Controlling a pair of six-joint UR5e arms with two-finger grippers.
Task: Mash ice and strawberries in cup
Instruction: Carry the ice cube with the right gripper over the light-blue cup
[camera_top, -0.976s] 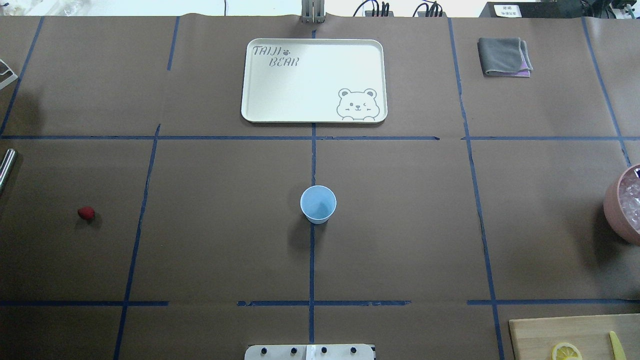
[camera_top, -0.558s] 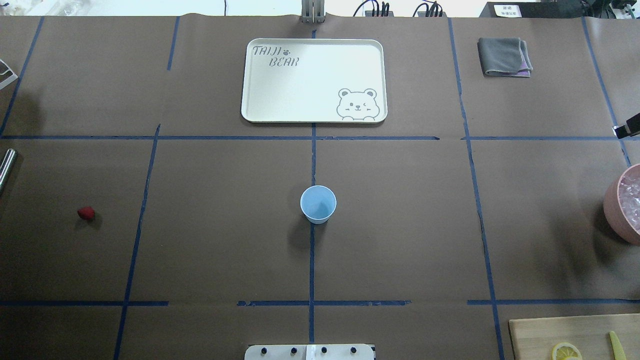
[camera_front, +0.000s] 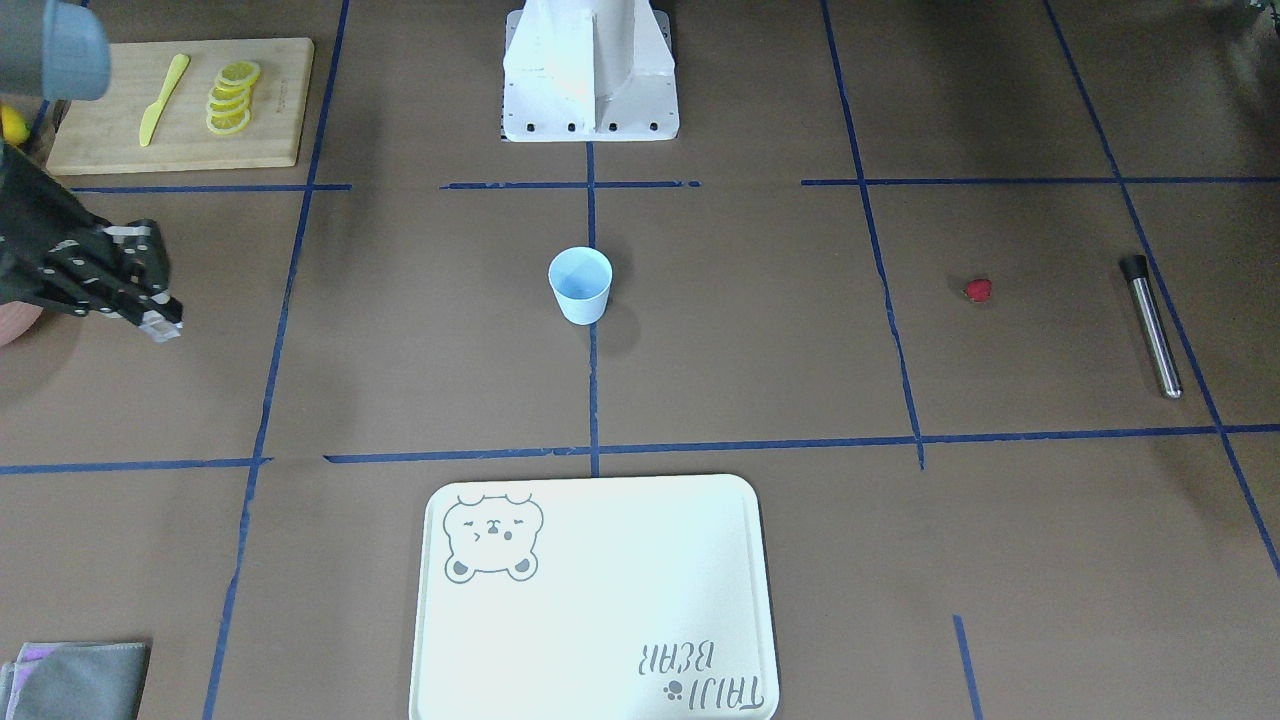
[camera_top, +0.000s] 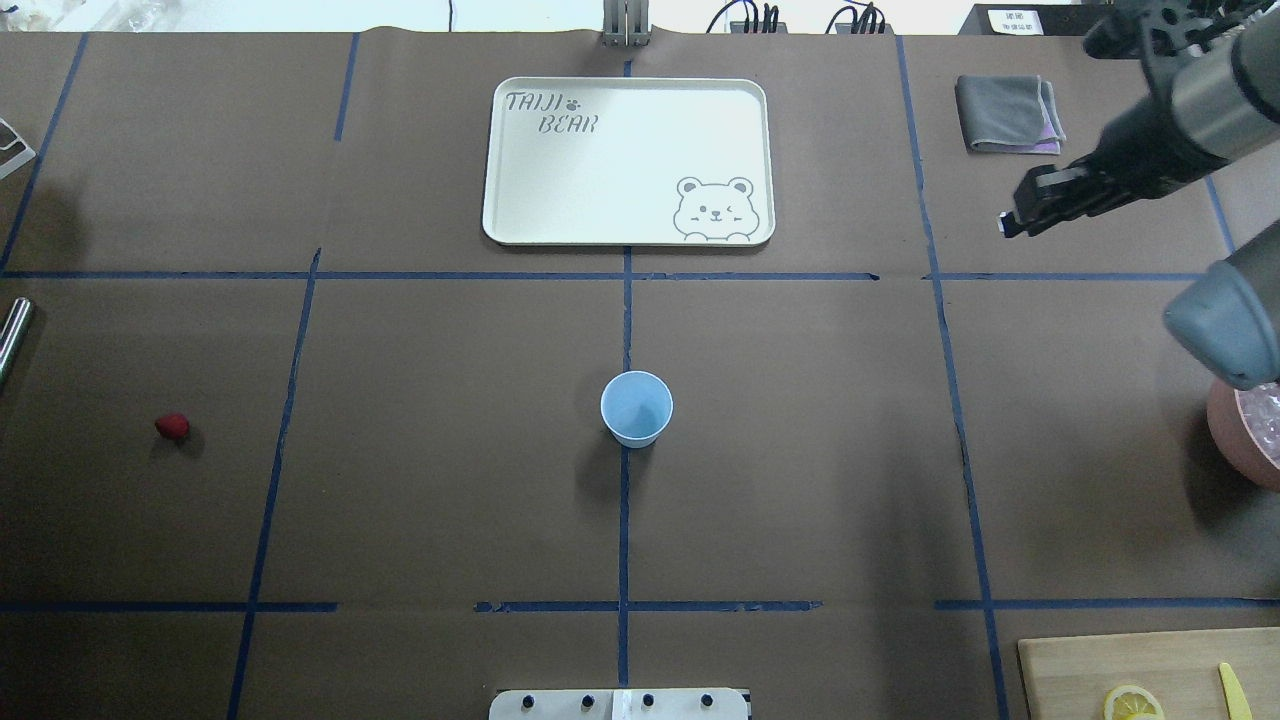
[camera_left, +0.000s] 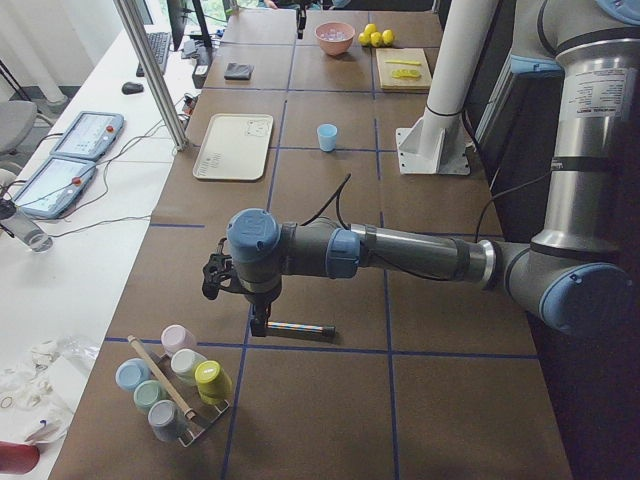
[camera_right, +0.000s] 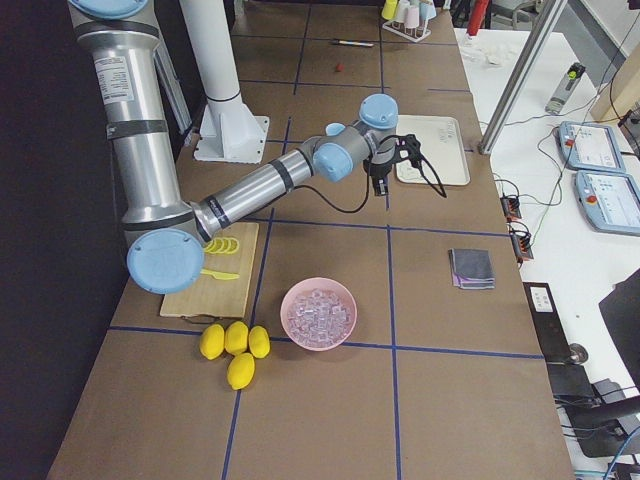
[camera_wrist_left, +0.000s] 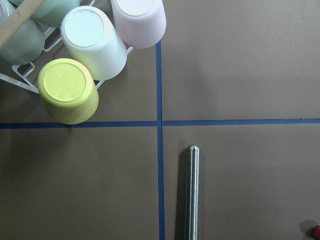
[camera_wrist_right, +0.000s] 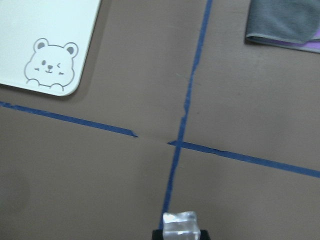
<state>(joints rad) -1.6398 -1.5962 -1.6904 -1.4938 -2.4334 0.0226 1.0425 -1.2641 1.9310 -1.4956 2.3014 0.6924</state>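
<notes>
Far left, your left claw (camera_left: 260, 322) hangs over the metal rod (camera_wrist_left: 192, 192); you cannot tell whether it is spread or closed. The strawberry (camera_top: 172, 427) lies near that rod. At the centre the cup (camera_top: 636, 408) stands upright, mouth up, its long axis vertical. On the right, your right claw (camera_top: 1010, 222) pinches an ice chunk (camera_wrist_right: 180, 222). The cup lies to its left and back toward the robot, so this arm is the nearer one.
</notes>
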